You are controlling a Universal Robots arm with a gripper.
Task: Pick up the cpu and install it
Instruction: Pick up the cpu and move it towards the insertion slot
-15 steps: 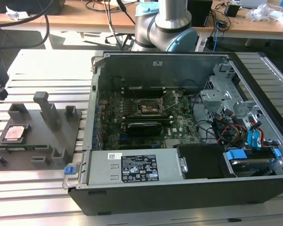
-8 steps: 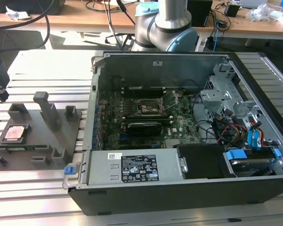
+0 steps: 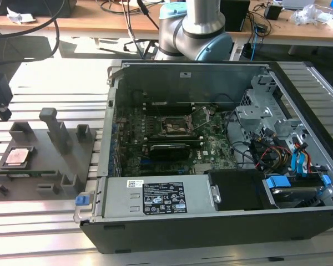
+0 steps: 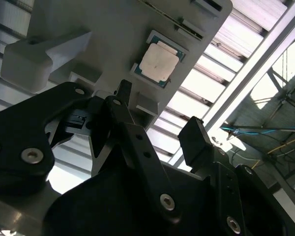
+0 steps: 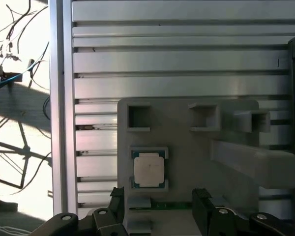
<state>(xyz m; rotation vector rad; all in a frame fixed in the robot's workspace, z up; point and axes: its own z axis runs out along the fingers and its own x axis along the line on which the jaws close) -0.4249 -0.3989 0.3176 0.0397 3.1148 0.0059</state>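
Approach stage, I'd say: the black two-fingered gripper point(image 5: 160, 206) hangs partly open and empty near the small silvery-pink square cpu point(image 5: 148, 169) in its grey plastic holder point(image 5: 187, 157), so the pickup calls for centring over the chip.

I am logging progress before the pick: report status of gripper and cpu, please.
Gripper open, empty, over the gray holder. Cpu lying in its holder recess, not gripped. Tall holder post beside it, not over it.

Pinkish-silver cpu point(image 5: 149, 169), grey tray point(image 5: 187, 157)
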